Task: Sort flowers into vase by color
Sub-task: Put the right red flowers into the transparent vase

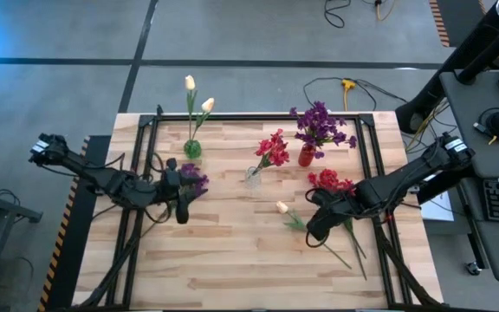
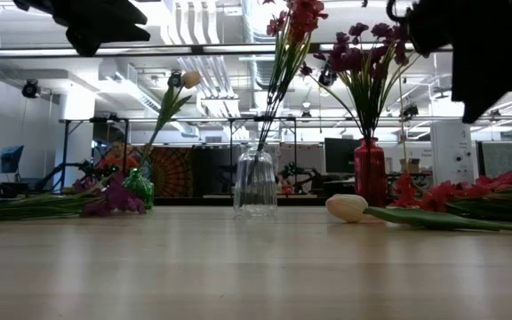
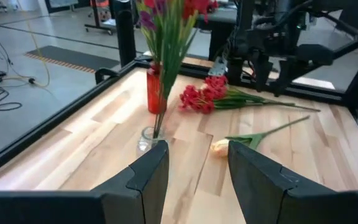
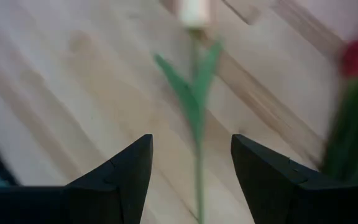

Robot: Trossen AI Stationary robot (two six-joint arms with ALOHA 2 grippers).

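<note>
Right gripper [image 1: 317, 227] jaws apart, empty, over loose tulip [image 1: 282, 208], frame centre-right. Left gripper [image 1: 181, 211] apart, empty, centre-left by purple flowers [image 1: 192, 179].

Both arms are built of dark, near-black segments joined by rounded joints, with thin black cables run along the links. The left arm [image 1: 102, 178] ends away from the bench in a blocky housing marked with small white patches, and a like housing with pale marks is seen on the right arm [image 1: 405, 178]. The fingers [image 3: 257, 180] are shaped as broad, matt black wedges with bevelled inner edges.
</note>
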